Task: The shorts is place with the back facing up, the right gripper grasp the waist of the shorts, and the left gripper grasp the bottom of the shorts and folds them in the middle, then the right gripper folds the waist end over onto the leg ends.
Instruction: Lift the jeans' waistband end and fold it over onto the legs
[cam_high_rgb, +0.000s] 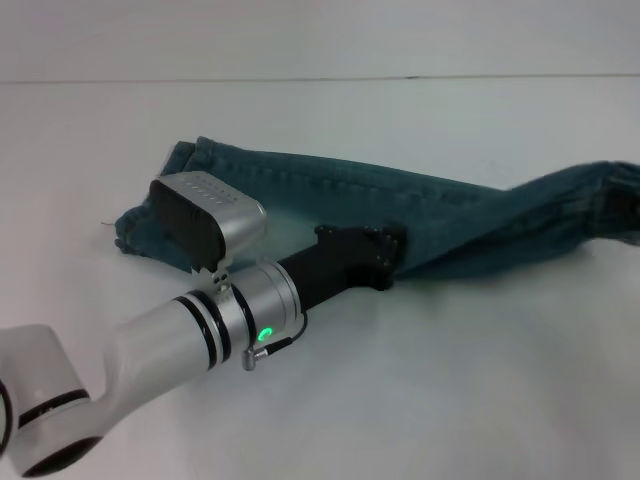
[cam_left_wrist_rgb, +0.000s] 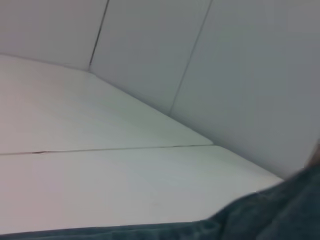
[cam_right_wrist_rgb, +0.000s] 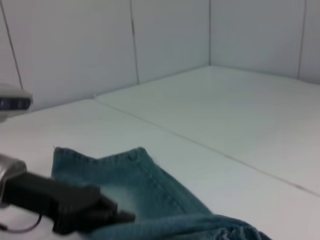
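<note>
The left gripper (cam_high_rgb: 385, 262) touches the shorts (cam_high_rgb: 330, 205) at center; it is nearly shut. The shorts lie folded lengthwise, stretching toward 3 o'clock on the tabletop (cam_high_rgb: 450, 380).

The shorts (cam_high_rgb: 330, 205) lay folded lengthwise across the desk (cam_high_rgb: 450, 380) — the left end effector (cam_high_rgb: 388, 257) at their near edge, seemingly touching, around mid-length.
</note>
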